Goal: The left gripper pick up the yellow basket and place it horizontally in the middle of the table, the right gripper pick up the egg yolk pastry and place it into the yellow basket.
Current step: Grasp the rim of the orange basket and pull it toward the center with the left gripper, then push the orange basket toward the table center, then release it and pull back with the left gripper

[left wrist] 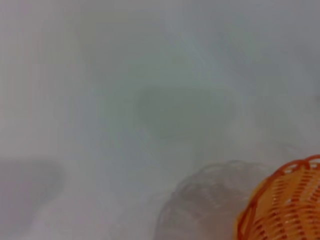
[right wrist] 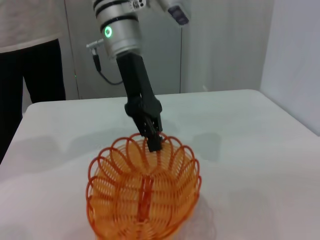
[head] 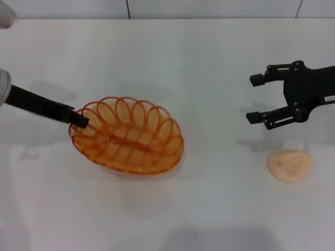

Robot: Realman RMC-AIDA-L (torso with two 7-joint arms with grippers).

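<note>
So the oval orange see-through basket point(head: 127, 135), all thin wiry strands with a looped scalloped rim and a woven bottom, sits left of centre in the head view. It looks tipped, with its left end raised off the plain white tabletop point(head: 172, 57). The left gripper point(head: 79, 120), black and two-fingered on a slim black arm coming in from the left edge, has its fingers pinched together on a rim loop at that left end; the right wrist view shows the same thing, fingers point(right wrist: 153, 141) closed onto the far rim of the basket point(right wrist: 143, 192). The left wrist view only catches a slice of orange weave point(left wrist: 285, 205) at the lower right corner over hazy white table.

The right gripper point(head: 256, 99), a matching black two-finger claw, hangs at the right edge of the head view with its fingers spread well apart, holding nothing. Just below it in the frame, apart from it, the small round peach-cream pastry point(head: 289, 165) lies on the table, smooth dome with a few soft dents.

The surface is matte white with faint shadows. Grey wall panels run along the top of the frame.
</note>
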